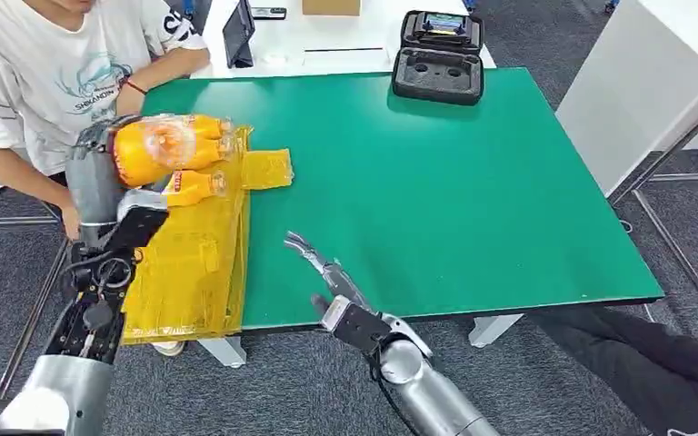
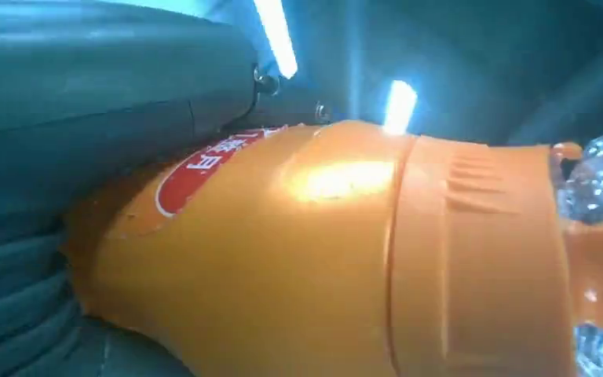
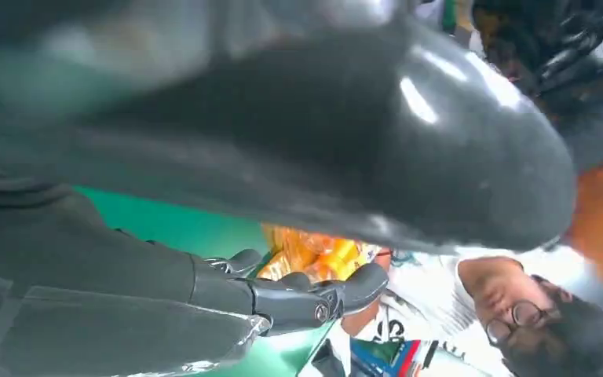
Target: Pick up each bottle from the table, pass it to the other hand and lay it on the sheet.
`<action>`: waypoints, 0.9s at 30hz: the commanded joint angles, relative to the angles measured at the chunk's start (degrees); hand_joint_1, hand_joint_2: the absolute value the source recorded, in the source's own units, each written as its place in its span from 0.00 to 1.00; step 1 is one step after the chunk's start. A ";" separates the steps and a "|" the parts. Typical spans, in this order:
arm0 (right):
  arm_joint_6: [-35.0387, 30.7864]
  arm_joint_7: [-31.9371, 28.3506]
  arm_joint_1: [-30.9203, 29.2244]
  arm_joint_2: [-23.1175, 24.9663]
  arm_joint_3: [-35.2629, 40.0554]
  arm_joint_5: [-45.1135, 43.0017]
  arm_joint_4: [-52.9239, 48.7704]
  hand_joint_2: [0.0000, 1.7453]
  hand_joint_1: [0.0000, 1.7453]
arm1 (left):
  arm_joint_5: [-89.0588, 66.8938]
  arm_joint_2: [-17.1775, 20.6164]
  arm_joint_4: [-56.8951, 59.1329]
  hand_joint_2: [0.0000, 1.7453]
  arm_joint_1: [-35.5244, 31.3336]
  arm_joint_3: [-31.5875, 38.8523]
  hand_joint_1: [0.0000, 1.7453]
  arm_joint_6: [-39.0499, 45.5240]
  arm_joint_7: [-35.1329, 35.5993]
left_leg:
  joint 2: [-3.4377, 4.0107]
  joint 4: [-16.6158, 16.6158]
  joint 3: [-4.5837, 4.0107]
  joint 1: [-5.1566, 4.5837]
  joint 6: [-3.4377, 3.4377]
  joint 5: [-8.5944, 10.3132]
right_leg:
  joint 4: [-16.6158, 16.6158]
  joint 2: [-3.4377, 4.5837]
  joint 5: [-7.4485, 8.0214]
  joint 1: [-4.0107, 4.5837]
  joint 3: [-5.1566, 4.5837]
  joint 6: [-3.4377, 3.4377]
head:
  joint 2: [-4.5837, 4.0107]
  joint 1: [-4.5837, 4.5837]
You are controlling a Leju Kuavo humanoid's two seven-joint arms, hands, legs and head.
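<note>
- Your left hand (image 1: 100, 168) grips an orange bottle (image 1: 159, 145) above the yellow sheet (image 1: 191, 263).
- Your right hand (image 1: 323, 268) hovers by the table (image 1: 473, 200), fingers released.

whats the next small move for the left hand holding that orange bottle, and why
Probably lower it: the left hand grips the orange plastic bottle above the yellow sheet, beside other orange bottles already lying there, while the right hand is open and apart.
</note>
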 commanded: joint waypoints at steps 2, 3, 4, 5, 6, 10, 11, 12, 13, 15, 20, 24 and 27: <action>-1.20 -2.60 2.10 -2.61 -0.99 -4.45 -7.59 0.00 0.00 | -11.38 10.47 19.79 1.00 -9.66 -12.28 1.00 -8.32 11.65 | 0.01 -0.09 0.33 -0.03 -0.03 -0.08 | -0.03 -0.05 -0.10 -0.02 0.27 -0.05 | 0.00 -0.07; -1.31 -2.59 2.44 -2.84 -1.33 -4.90 -8.80 0.00 0.00 | -11.04 10.96 19.87 1.00 -9.38 -13.23 1.00 -8.80 12.36 | -0.12 -0.12 0.40 -0.05 -0.03 -0.07 | -0.04 -0.19 -0.15 -0.03 0.37 -0.04 | 0.00 -0.07; -1.96 -2.76 3.12 -3.07 -2.28 -5.83 -10.88 0.00 0.00 | -10.57 11.62 20.62 1.00 -9.10 -14.99 1.00 -10.66 12.65 | -0.12 -0.09 0.26 -0.07 -0.02 -0.03 | -0.01 -0.15 -0.10 -0.05 0.22 -0.04 | 0.00 -0.07; -1.78 -2.59 3.42 -3.56 -3.03 -7.29 -12.84 0.00 0.00 | -10.29 12.04 21.04 1.00 -8.45 -16.26 1.00 -12.43 13.64 | -0.07 -0.08 0.31 -0.06 -0.02 -0.07 | -0.02 -0.11 -0.12 -0.05 0.26 -0.03 | 0.00 -0.11; -2.01 -2.21 3.24 -3.99 -3.28 -7.39 -13.88 0.00 0.00 | -9.89 12.13 21.67 1.00 -8.37 -17.47 1.00 -13.98 13.78 | -0.04 -0.09 0.47 -0.05 -0.01 -0.14 | -0.04 -0.11 -0.18 -0.03 0.42 -0.03 | 0.00 -0.09; -1.86 -0.62 3.42 -3.82 -4.60 -7.54 -15.06 0.00 0.00 | -7.36 11.90 21.65 1.00 -7.79 -18.37 1.00 -18.67 14.71 | 0.00 -0.03 0.22 -0.04 -0.01 -0.07 | 0.00 -0.03 -0.10 -0.03 0.15 -0.01 | 0.00 -0.07; -1.95 -0.64 3.59 -3.67 -4.75 -7.31 -14.76 0.00 0.00 | -6.75 12.40 20.86 1.00 -7.51 -18.62 1.00 -19.69 14.64 | 0.01 -0.04 0.10 -0.03 -0.02 -0.02 | 0.00 -0.01 -0.05 -0.03 0.04 -0.02 | 0.00 -0.07; -1.97 -0.68 3.69 -3.65 -4.65 -7.17 -14.65 0.00 0.00 | -6.64 12.54 20.72 1.00 -7.49 -18.64 1.00 -19.80 14.63 | -0.05 -0.05 0.26 -0.04 -0.01 -0.08 | -0.01 -0.09 -0.13 -0.04 0.22 -0.01 | 0.00 -0.07; -1.97 -0.68 3.69 -3.65 -4.65 -7.17 -14.65 0.00 0.00 | -6.64 12.54 20.72 1.00 -7.49 -18.64 1.00 -19.80 14.63 | -0.03 -0.06 0.21 -0.03 -0.02 -0.05 | -0.02 -0.06 -0.10 -0.04 0.17 -0.02 | 0.00 -0.07; -1.97 -0.68 3.69 -3.65 -4.65 -7.17 -14.65 0.00 0.00 | -6.64 12.54 20.72 1.00 -7.49 -18.64 1.00 -19.80 14.63 | 0.03 -0.05 0.29 -0.01 -0.02 -0.10 | -0.03 -0.01 -0.12 -0.02 0.25 -0.03 | 0.00 -0.07; -1.30 -1.23 4.68 -3.15 -6.06 -5.94 -14.18 1.00 0.00 | -1.13 13.45 20.39 1.00 -7.50 -19.24 1.00 -28.46 12.68 | 0.01 -0.04 0.11 -0.02 -0.03 -0.03 | -0.01 -0.01 -0.06 -0.02 0.08 -0.04 | 0.00 -0.07; -0.09 -1.48 5.20 -2.55 -7.40 -5.03 -14.15 1.00 0.00 | -1.11 13.21 23.14 1.00 -9.43 -21.76 1.00 -32.48 11.26 | 0.01 -0.05 0.28 -0.01 -0.03 -0.11 | -0.03 -0.04 -0.13 0.00 0.25 -0.02 | 0.00 -0.09; 0.47 -1.13 4.71 -2.23 -8.02 -4.96 -13.86 1.00 0.00 | -2.23 12.20 25.69 1.00 -11.54 -23.70 1.00 -33.59 11.18 | -0.06 -0.02 0.19 0.00 -0.02 -0.07 | 0.00 -0.10 -0.12 0.00 0.18 -0.02 | 0.00 -0.09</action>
